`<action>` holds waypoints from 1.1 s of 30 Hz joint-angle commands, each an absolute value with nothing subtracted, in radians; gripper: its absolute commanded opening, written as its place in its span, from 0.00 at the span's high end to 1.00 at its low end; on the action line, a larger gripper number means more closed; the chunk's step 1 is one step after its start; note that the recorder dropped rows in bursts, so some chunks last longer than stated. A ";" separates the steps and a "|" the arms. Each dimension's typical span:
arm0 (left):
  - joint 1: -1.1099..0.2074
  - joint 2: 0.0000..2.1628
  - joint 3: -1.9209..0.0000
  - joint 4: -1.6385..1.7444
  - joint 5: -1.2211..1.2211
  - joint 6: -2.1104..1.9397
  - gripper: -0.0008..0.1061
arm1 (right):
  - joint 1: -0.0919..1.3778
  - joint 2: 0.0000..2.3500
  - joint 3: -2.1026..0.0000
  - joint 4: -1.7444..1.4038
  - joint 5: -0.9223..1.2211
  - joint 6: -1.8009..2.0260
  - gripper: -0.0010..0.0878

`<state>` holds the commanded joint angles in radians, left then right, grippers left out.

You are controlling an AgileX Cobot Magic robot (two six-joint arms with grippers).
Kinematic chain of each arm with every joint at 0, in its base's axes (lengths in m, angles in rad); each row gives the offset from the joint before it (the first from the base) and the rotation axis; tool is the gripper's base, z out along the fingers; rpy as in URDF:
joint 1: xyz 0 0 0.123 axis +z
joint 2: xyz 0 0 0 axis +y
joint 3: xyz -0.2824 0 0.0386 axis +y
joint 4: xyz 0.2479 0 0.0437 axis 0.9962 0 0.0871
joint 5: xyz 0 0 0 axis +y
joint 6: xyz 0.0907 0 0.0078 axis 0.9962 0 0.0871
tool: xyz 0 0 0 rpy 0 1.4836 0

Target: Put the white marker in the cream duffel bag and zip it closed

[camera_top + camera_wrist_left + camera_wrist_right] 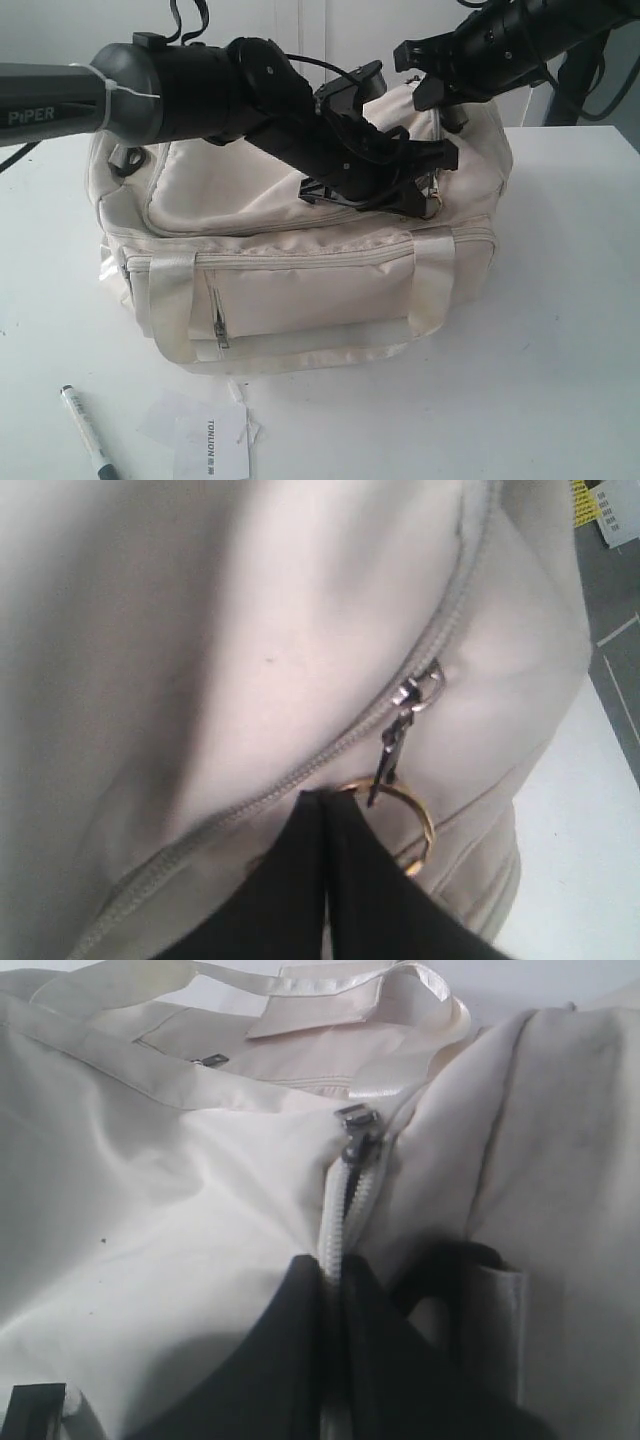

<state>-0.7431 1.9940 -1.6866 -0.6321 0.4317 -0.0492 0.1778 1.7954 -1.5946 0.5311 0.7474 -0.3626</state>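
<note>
The cream duffel bag is placed in the middle of the white table, with its front pocket turned to the exterior view. The white marker is seen lying flat on the table in front of the bag, toward the left arm's side, near a paper tag. It is well apart from both arms and is touched by nothing.

The left fingers are pressed together on top of the bag, at the line of the curved zipper. A metal zipper pull hangs just beside their tips, and a brass ring lies against them. Whether fabric is pinched between them cannot be told.

The right fingers are clenched at the far end of the bag. The white zipper strip is seen running down between them, so the bag appears to be gripped there. A slider sits on this strip, a little away from the tips.
</note>
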 joint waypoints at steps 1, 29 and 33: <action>-0.743 1.989 -1.687 -0.623 0.437 -0.049 0.99 | 0.178 1.795 -1.595 0.531 0.747 -0.363 0.99; -0.810 1.931 -1.687 -0.369 0.338 0.347 0.36 | 0.178 1.795 -1.595 0.531 0.742 -0.388 0.99; -0.810 1.959 -1.687 -0.387 0.395 0.327 0.20 | 0.178 1.795 -1.595 0.531 0.740 -0.388 0.99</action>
<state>-0.8100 1.9585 -1.6866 -0.3867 0.3948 0.3274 0.1778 1.7954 -1.5946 0.5311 0.7400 -0.3880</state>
